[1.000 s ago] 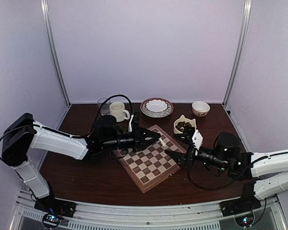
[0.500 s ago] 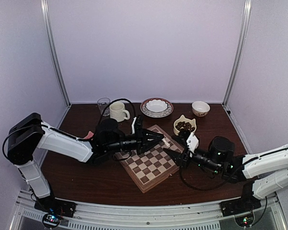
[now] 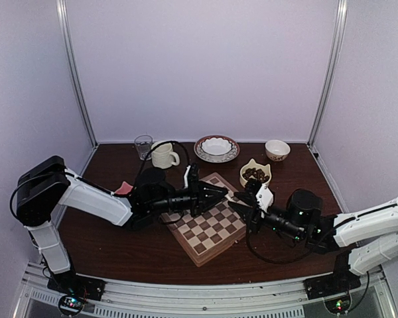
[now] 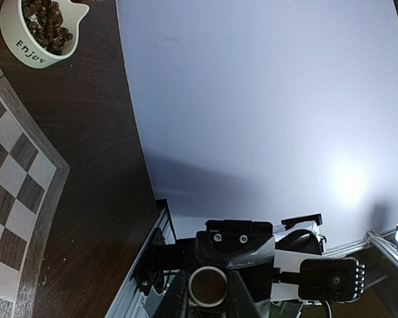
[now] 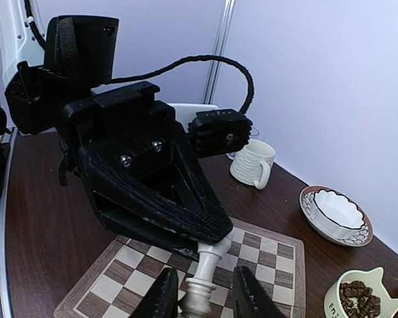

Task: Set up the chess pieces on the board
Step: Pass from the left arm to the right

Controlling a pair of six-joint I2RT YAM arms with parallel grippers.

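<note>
The board lies mid-table, turned at an angle, also seen as board and board. My left gripper hovers over its far part, shut on the base of one cream chess piece. The left wrist view shows that piece's round base between the left gripper fingers. My right gripper meets it from the right. In the right wrist view, the right gripper straddles the piece's head, with a gap still showing beside the right finger. No other pieces show.
A cat-shaped bowl of brown bits stands just right of the board. Along the back are a glass, a ribbed mug, a patterned plate with a bowl and a small bowl. A pink object lies by the left arm.
My right gripper's jaws have narrowed around the piece's head. The left arm shifted slightly right, still holding the piece.
</note>
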